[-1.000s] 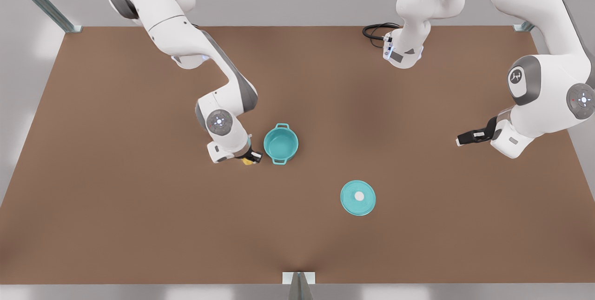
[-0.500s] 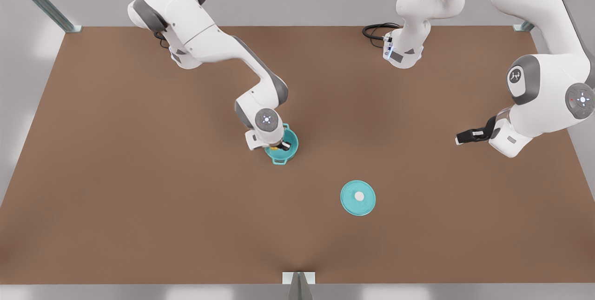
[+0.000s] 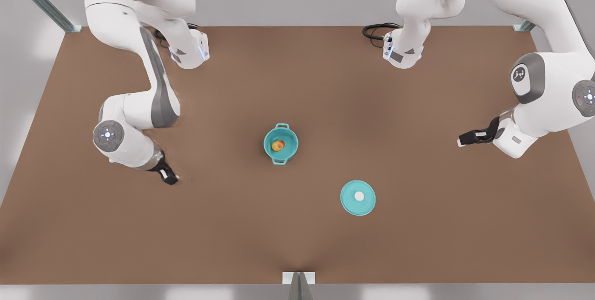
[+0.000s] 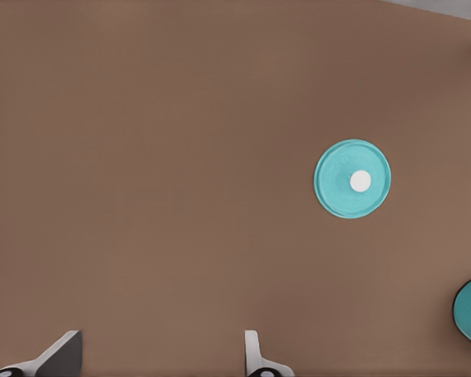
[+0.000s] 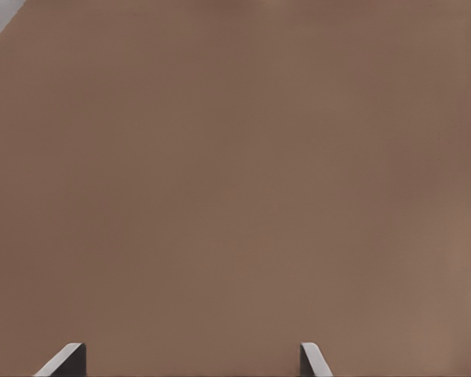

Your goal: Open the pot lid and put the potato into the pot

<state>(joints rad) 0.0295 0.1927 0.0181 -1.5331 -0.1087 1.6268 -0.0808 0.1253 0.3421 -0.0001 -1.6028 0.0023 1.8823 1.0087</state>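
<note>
**Potato sits in the uncovered pot**

At the front view's left, one tool (image 3: 169,178) hangs over bare tabletop (image 3: 297,244). The potato (image 3: 278,145) lies inside the pot (image 3: 280,143); the pot lid (image 3: 358,197) rests flat, well apart. At the right, the other tool (image 3: 461,141) waits. Left tool (image 4: 161,357) and right tool (image 5: 192,360) both have fingers spread, empty.

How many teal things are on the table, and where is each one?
2. The pot stands near the table's middle with the potato inside; the pot lid lies flat, apart from it, toward the front view's right.
</note>
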